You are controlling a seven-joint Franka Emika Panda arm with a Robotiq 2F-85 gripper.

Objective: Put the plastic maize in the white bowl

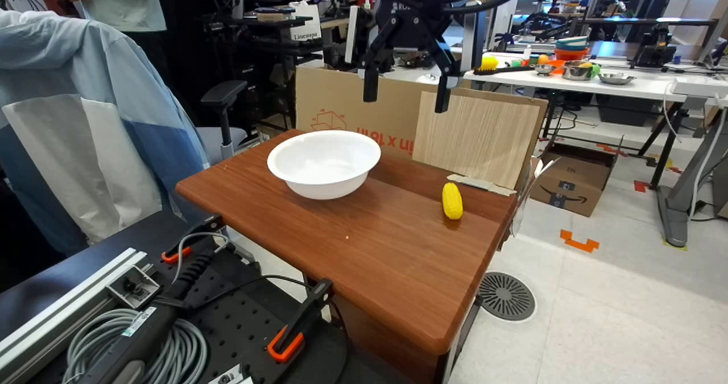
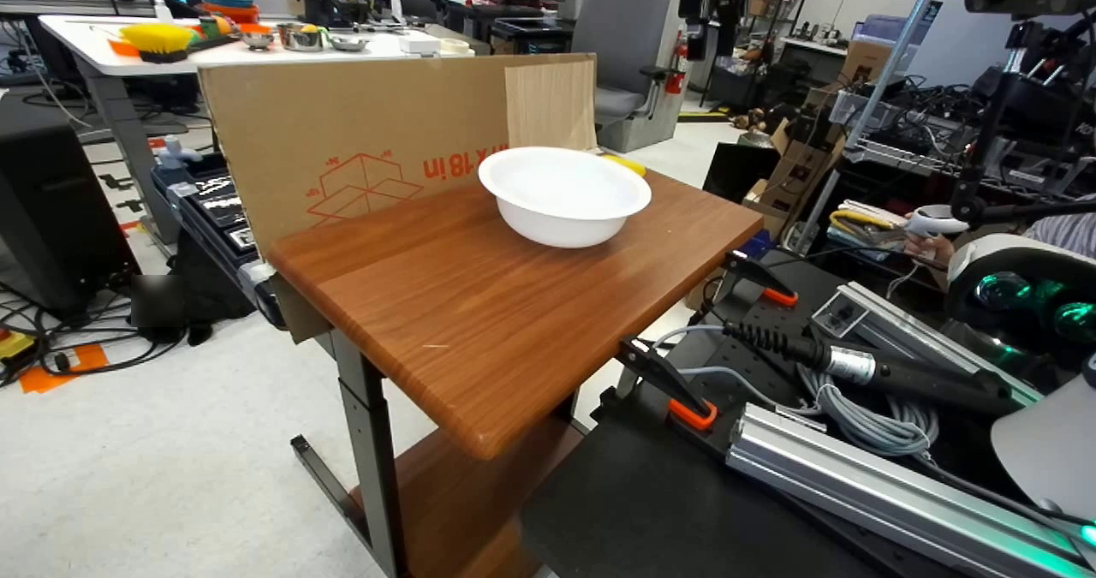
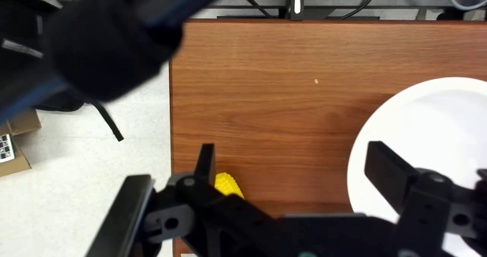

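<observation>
Wrist view shows the gripper (image 3: 293,158) with 2 jaws spread wide; in an exterior view, the yellow corn (image 1: 452,201) and white bowl (image 1: 325,188) sit well apart on the table (image 1: 369,253).

A cardboard panel (image 2: 360,107) printed in red stands along one edge of the brown table (image 1: 364,270), a pale wood-grain sheet (image 1: 478,139) against it; two black-and-orange clamps (image 2: 664,374) sit at the edge opposite, near a coil of grey cable (image 2: 899,432). Down on the floor I see a round grate (image 1: 506,296) and a brown box (image 1: 569,188). Over there, coloured bowls (image 1: 571,47) are stacked near small metal dishes (image 1: 617,78) on a white table (image 1: 642,91).
</observation>
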